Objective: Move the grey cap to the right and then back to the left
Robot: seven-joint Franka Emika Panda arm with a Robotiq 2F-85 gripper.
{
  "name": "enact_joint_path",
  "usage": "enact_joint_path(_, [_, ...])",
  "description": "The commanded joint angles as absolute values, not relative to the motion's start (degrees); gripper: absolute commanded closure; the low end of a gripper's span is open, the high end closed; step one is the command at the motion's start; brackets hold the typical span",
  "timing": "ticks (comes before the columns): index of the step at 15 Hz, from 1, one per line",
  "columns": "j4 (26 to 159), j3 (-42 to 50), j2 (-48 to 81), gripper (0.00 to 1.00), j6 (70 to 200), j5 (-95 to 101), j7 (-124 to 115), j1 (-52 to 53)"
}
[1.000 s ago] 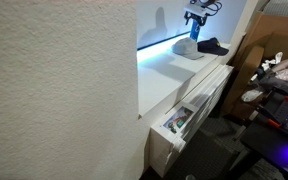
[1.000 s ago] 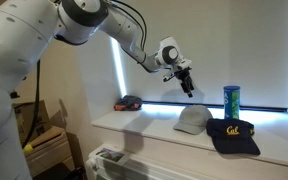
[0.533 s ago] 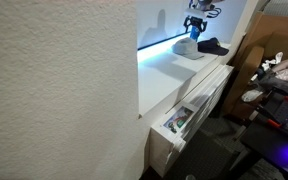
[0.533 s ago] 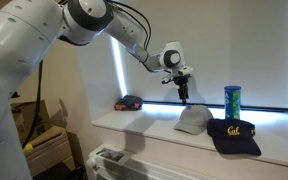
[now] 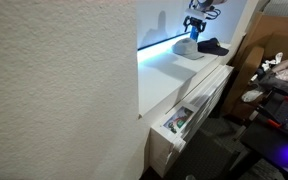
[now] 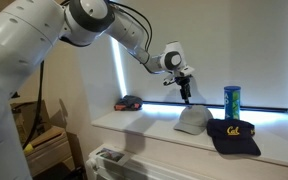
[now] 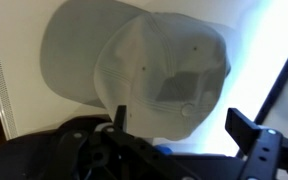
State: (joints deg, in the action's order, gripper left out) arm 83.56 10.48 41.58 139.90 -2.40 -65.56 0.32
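Grey fabric cap (image 6: 192, 121) lying about midway along the white ledge (image 6: 144, 123), set back from its front edge, with a navy cap (image 6: 232, 134) just beside it. Gripper (image 6: 187, 99) hangs directly above the crown, jaws spread wide and holding nothing. The cloth is judged light, soft and yielding: the crown would cave under a pinch, so a fold at its top or the stiffer brim (image 7: 74, 50) offers purchase. In the wrist view the brim points upper left; the long axis runs brim to rear.

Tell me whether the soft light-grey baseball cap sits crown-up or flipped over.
Crown-up: the light-grey baseball cap shows its rounded dome to the wrist camera.
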Motion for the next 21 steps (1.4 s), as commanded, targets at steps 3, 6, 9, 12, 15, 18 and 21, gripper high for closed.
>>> enact_joint_path(3, [83.73, 13.24, 43.8, 0.0, 150.89, -2.35, -67.99, 0.63])
enact_joint_path(6, [83.77, 14.82, 45.5, 0.0, 154.49, -2.28, -69.06, 0.83])
enact_joint_path(9, [83.78, 13.2, 44.14, 0.0, 148.88, -3.54, -67.62, -0.19])
enact_joint_path(12, [82.61, 14.08, 45.62, 0.0, 149.21, -2.44, -70.21, 1.22])
enact_joint_path(15, [82.23, 14.04, 45.63, 0.0, 148.06, -2.36, -71.84, 2.44])
enact_joint_path(18, [79.86, 13.83, 47.49, 0.0, 145.44, -2.37, -70.64, 1.14])
enact_joint_path(21, [81.96, 14.38, 46.37, 0.0, 147.11, -2.15, -71.32, 1.53])
